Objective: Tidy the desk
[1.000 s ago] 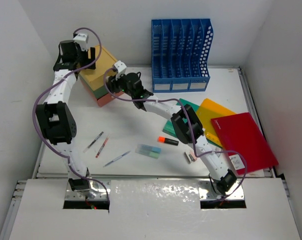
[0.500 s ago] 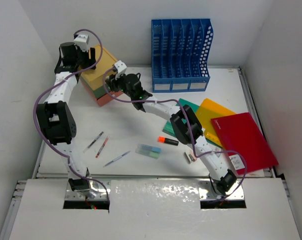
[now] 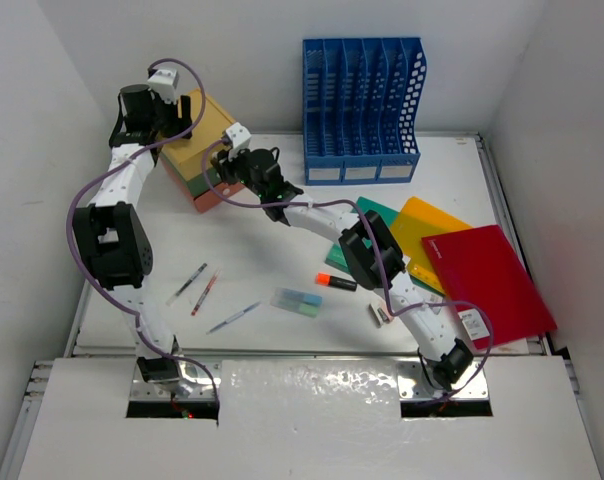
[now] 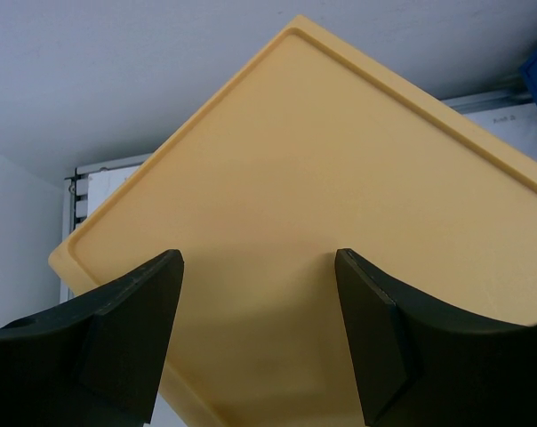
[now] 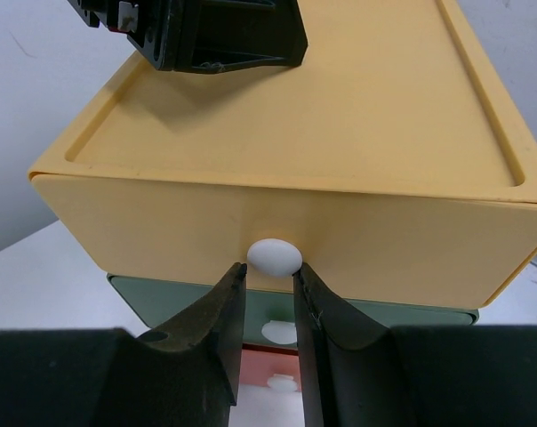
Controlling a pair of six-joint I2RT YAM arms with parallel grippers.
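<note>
At far left, my left gripper hangs spread wide over the yellow top of the drawer box, holding nothing. Just right of it, my right gripper is pinched narrow on the white knob of the top drawer. The desk lies below both grippers and stretches away to the right.

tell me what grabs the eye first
The right gripper pinches the white knob of the top yellow drawer of the drawer box at the far left of the desk, with the left gripper open above its top. A blue file rack stands at the back wall; red, yellow and green folders fan out at the right.
</note>
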